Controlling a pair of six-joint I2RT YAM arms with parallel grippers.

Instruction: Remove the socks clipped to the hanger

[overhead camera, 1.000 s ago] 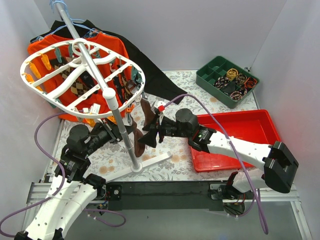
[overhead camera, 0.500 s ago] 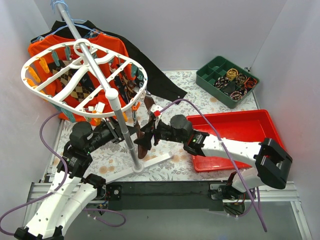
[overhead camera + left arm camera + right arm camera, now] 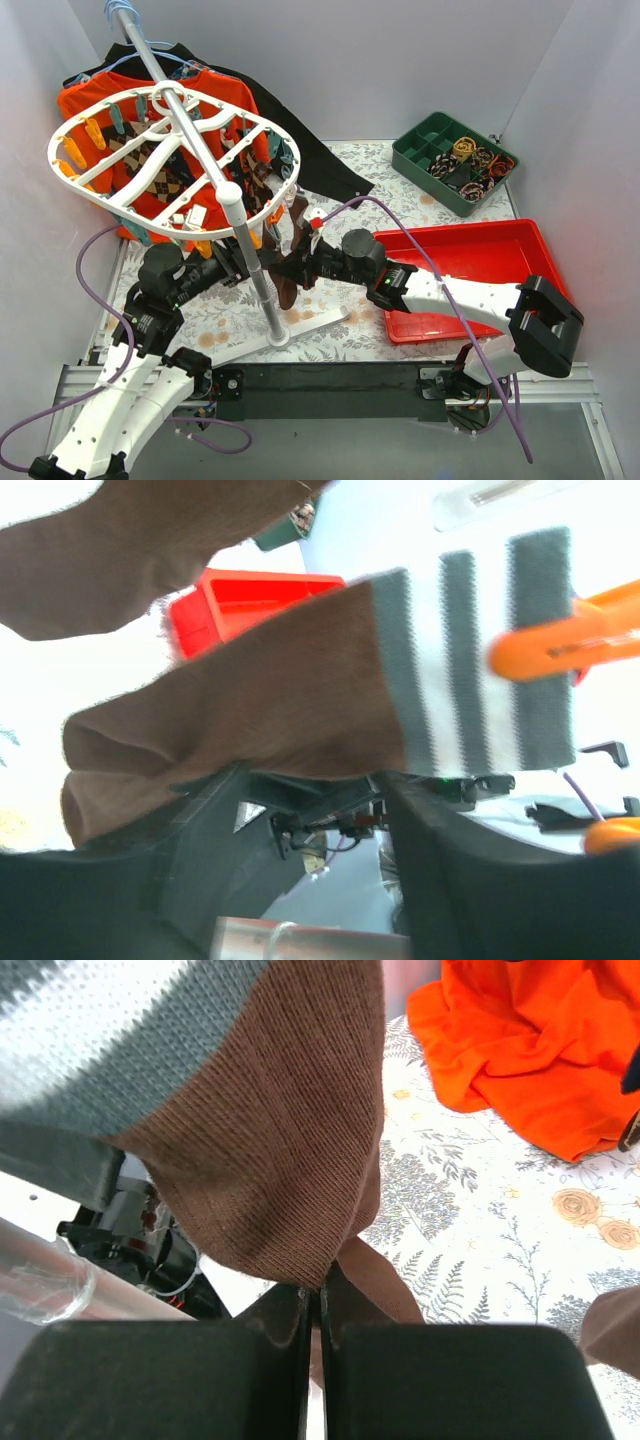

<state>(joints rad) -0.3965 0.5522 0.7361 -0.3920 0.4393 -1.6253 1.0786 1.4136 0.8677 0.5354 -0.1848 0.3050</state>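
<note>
The white oval hanger (image 3: pixel 105 190) tilts on its grey-white pole (image 3: pixel 250 255), with argyle socks (image 3: pixel 140 165) clipped under it. A brown sock (image 3: pixel 288 268) hangs from its near right rim. In the left wrist view an orange clip (image 3: pixel 560 640) pinches the grey-and-white striped cuff of the brown sock (image 3: pixel 250 700). My right gripper (image 3: pixel 315 1305) is shut on the side of that brown sock (image 3: pixel 270 1160), partway down. My left gripper (image 3: pixel 320 830) sits left of the pole, its dark fingers (image 3: pixel 200 860) spread open just under the sock. In the top view the right gripper (image 3: pixel 303 264) reaches in from the right.
An orange shirt (image 3: pixel 215 85) and a long black garment (image 3: pixel 310 160) hang behind the hanger. A red tray (image 3: pixel 470 250) lies at the right. A green divided box (image 3: pixel 420 150) with rolled items stands at the back right. The pole's white foot (image 3: pixel 300 325) rests on the floral cloth.
My right gripper has closed on the brown sock's side, partway down. My left gripper has opened. The hanger has swung slightly to the right and the sock has shifted with it.
</note>
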